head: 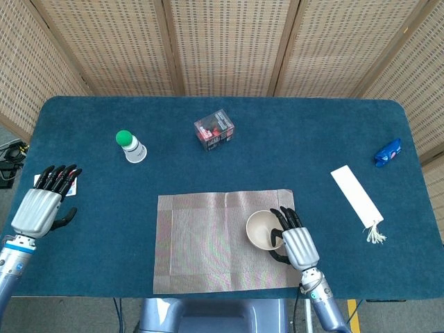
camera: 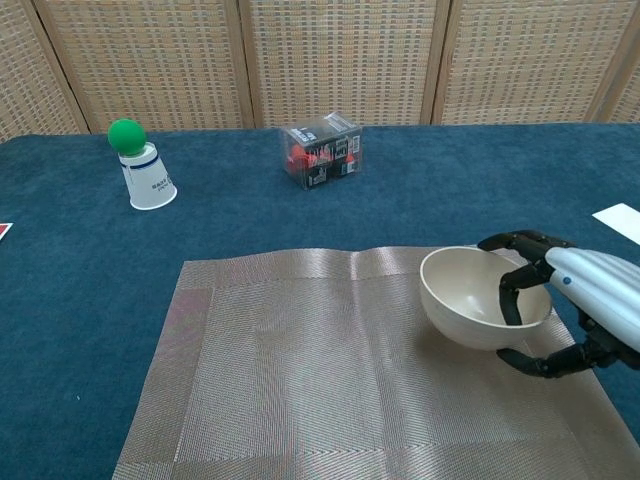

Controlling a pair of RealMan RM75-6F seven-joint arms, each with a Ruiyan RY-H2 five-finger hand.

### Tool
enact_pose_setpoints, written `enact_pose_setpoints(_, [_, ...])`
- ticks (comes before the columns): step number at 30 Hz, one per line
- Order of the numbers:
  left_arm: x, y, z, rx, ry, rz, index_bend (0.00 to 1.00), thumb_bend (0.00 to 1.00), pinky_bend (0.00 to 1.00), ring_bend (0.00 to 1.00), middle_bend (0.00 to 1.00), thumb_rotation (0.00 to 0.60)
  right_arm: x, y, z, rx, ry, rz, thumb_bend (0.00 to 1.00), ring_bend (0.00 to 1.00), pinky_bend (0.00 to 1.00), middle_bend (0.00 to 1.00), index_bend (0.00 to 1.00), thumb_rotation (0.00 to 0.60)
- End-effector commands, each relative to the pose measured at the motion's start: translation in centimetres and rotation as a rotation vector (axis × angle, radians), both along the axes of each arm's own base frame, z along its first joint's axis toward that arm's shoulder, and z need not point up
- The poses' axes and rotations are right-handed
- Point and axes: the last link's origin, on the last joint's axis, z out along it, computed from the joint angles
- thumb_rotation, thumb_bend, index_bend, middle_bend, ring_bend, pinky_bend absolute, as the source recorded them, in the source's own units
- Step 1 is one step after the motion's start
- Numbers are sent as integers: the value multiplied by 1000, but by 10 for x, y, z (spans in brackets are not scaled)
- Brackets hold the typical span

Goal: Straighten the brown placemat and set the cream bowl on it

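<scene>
Right hand [head: 290, 239] grips bowl [camera: 482, 309] by its rim, fingers hooked inside, thumb beneath; bowl sits low over right part of placemat [head: 208, 243], contact unclear. Placemat lies flat at tabletop's [head: 291, 139] near edge. Left hand [head: 43, 205] at left edge, fingers extended, holding nothing. Farther back: cup [head: 133, 149] topped by green ball [head: 123, 137], clear box [head: 214, 129].

We see the right hand [head: 296, 244] gripping the cream bowl [head: 263, 230] over the right part of the brown placemat [head: 208, 241]. The left hand [head: 41, 205] hovers with fingers apart at the table's [head: 298, 139] left edge, holding nothing.
</scene>
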Motion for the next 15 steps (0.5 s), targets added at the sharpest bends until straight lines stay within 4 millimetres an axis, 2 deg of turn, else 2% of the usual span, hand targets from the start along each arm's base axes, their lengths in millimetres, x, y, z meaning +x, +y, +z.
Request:
enact_pose_setpoints(1, [-1,0,2,-1,7,10,0,388,0,0,0,600,0,8,-10,1,-2,9,538,75,127,259,696,600])
enact_pose_setpoints(11, [-1,1,2,1,12,20,0,388,0,0,0,600,4,13,-19,-7,-41,25,526,74,124,246,687,600])
enact_pose_setpoints(14, [-1,2,3,4,12,23,0,388,0,0,0,600,4,14,-21,0,-36,25,465,59,97,203,622,600])
enact_pose_setpoints(15, [-1,2,3,5,12,24,0,388,0,0,0,600,3,14,-21,4,-31,26,424,42,76,175,573,600])
